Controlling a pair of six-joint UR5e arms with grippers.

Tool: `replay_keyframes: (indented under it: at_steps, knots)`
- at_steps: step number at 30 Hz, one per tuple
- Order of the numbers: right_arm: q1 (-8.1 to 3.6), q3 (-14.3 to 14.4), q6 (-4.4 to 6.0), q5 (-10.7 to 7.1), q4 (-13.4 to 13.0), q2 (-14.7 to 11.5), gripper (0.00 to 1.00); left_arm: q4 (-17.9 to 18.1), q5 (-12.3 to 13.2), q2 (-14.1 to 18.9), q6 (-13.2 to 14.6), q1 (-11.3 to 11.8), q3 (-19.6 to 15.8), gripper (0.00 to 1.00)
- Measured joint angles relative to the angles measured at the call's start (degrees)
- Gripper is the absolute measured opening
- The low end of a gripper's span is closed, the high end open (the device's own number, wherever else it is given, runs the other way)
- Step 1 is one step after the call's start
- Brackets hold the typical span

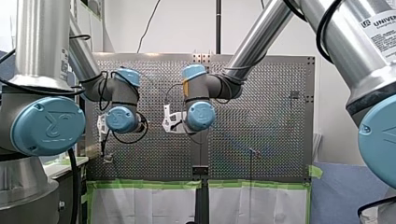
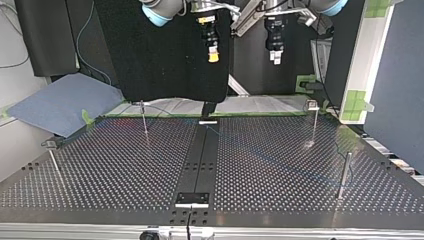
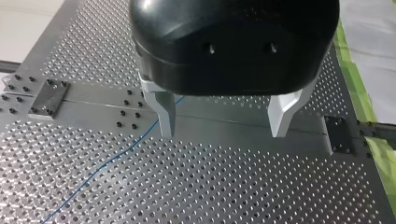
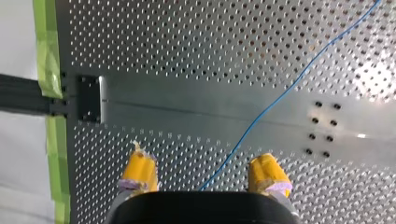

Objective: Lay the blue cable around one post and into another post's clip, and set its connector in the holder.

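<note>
Four posts stood on the perforated tabletop (image 2: pixel 100 170) around your work. In the top view, the left-edge clip post (image 2: pixel 53 162) and the rear clip post (image 2: pixel 144 120) stood in the left half. The right clip post (image 2: pixel 314 125) and a thicker plain post (image 2: pixel 344 175) stood in the right half. All four were well apart from both arms, which hung high over the far middle.

Your left end effector (image 3: pixel 223 133) was open, its metal fingers (image 3: pixel 166 116) spread with nothing between them. The blue cable (image 3: pixel 112 158) lay flat on the tabletop and ran out from behind one of those fingers. Your right end effector (image 4: pixel 204 171) was also open, its yellow pads (image 4: pixel 140 170) wide apart and holding nothing. In the right wrist view the cable ran from under it, between the pads, slanting away across the smooth middle strip (image 4: pixel 187 107).

A black plate (image 4: pixel 88 99) sat at the end of that strip beside the green tape (image 4: pixel 46 56) along the tabletop's edge. In the top view a second black plate (image 2: pixel 192 198) sat at the strip's near end. You could not tell from these views whether the cable touched any post or clip. A blue cloth (image 2: pixel 60 105) lay beyond the tabletop's far left corner, and a black curtain (image 2: pixel 160 50) hung behind the arms. Open perforated surface lay between the posts on both sides of the strip.
</note>
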Motion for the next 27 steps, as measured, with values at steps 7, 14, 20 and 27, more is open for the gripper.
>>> replay_keyframes:
  at_steps: [7, 14, 20, 27]
  knots:
    - [-1.00, 0.27, 0.79, 3.79, 0.49, -0.01, 0.99, -0.14, 0.17, -0.01, 0.28, 0.30, 0.00, 1.00]
    - [-1.53, 0.36, 0.66, 6.74, 0.35, 0.00, 0.99, 0.48, 2.99, 0.00, 0.06, 0.44, 0.00, 1.00]
    - [-1.57, 0.37, 0.63, 7.02, 0.26, 0.01, 0.99, 1.60, 6.16, 0.00, -1.34, 0.58, 0.00, 1.00]
    - [-1.65, 0.37, 0.82, 6.20, -0.83, 0.00, 0.99, 1.59, 9.86, -0.01, -1.97, 0.79, 0.00, 1.00]
